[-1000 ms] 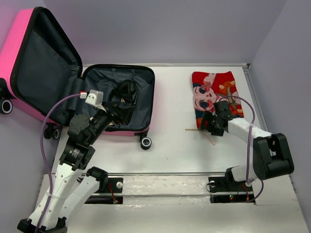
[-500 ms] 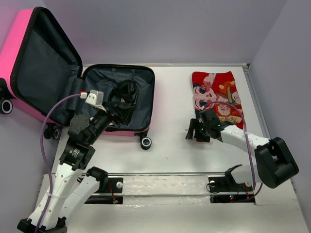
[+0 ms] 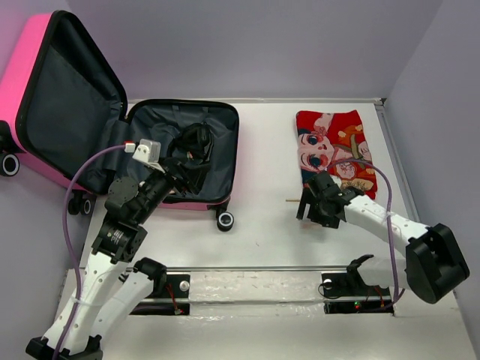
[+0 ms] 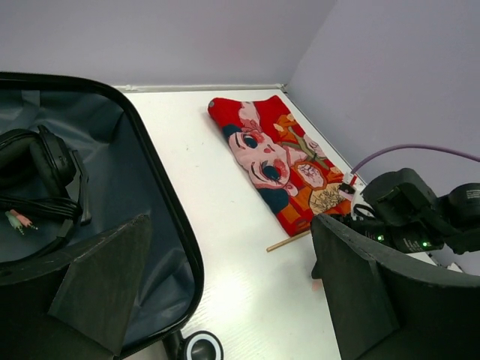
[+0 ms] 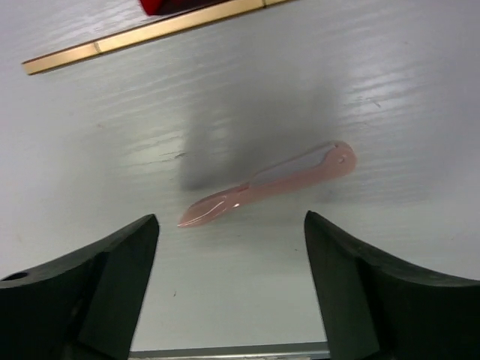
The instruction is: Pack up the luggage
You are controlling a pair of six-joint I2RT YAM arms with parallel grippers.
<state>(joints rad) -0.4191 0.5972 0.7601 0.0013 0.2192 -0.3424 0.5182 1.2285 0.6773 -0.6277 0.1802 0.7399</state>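
The hot-pink luggage [image 3: 22,75] lies open at the left, lid raised, its dark grey lined base [image 3: 221,142] flat on the table. Black headphones [image 3: 191,142] lie in the base and also show in the left wrist view [image 4: 45,169]. My left gripper [image 3: 187,176] hangs open and empty over the base's near rim [image 4: 161,195]. My right gripper [image 3: 313,210] is open just above the table, and a pink folding razor [image 5: 266,184] lies flat between and ahead of its fingers [image 5: 112,262], untouched.
A red patterned cloth [image 3: 334,146] lies at the back right. A thin wooden stick [image 5: 142,34] lies on the table by its near edge, also seen in the left wrist view [image 4: 289,241]. Walls close in the table behind and on the right.
My right gripper has moved off the cloth's near edge, toward the near side, to stand over the razor. The left arm has not moved.
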